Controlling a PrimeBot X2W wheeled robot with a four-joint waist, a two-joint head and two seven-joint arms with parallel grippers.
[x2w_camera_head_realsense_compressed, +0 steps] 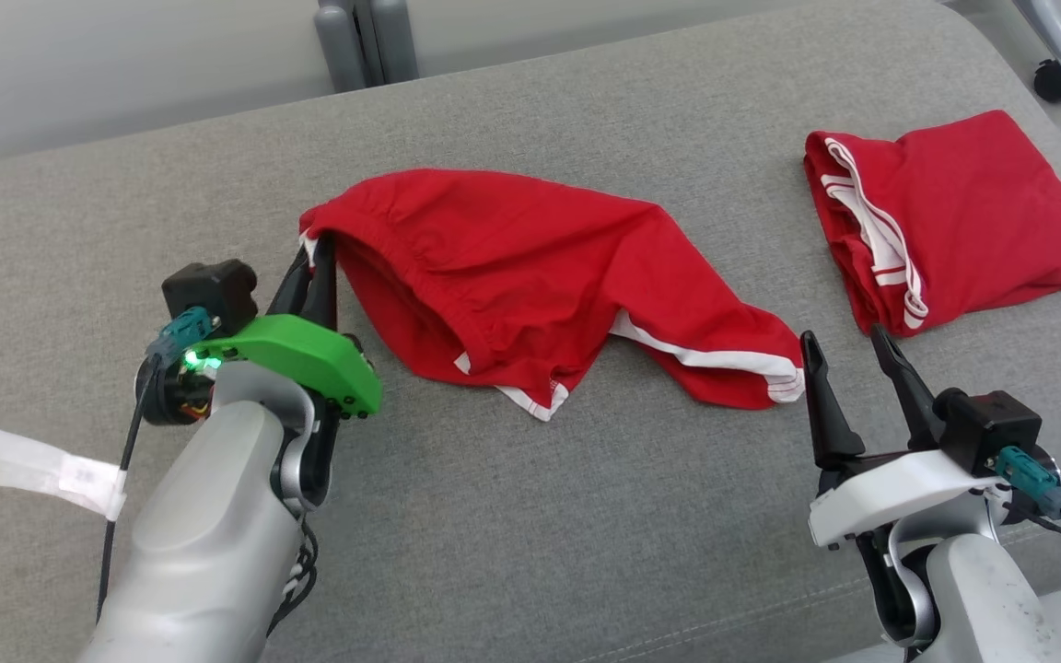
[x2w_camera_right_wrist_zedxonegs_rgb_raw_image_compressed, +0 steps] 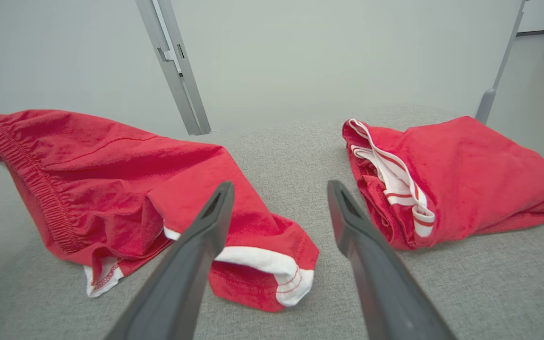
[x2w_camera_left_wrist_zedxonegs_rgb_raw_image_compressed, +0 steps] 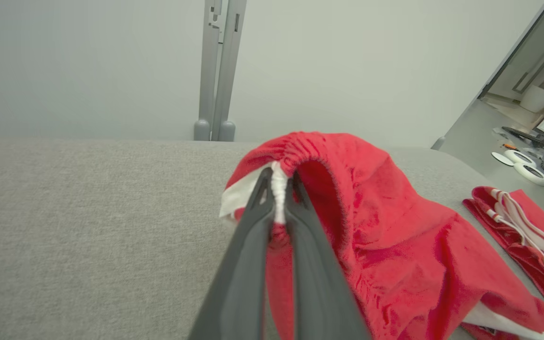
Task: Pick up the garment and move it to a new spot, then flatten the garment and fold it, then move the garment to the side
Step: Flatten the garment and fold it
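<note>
Our left gripper (x2w_camera_head_realsense_compressed: 320,253) pinches the waistband (x2w_camera_head_realsense_compressed: 420,247) of limp red white-trimmed cloth shorts (x2w_camera_head_realsense_compressed: 540,267), mid grey fabric surface (x2w_camera_head_realsense_compressed: 530,534). Right gripper (x2w_camera_head_realsense_compressed: 842,339) is spread near the hem (x2w_camera_head_realsense_compressed: 784,379), seemingly clear. We judge it light and floppy; take the waistband's right end.

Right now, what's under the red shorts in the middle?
The red shorts lie on the grey cushion; the left tool holds one waistband corner up. Beneath the cloth is covered.

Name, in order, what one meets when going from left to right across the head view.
white tag → left gripper, shut on the waistband → red garment, lying loose → folded red garment
</note>
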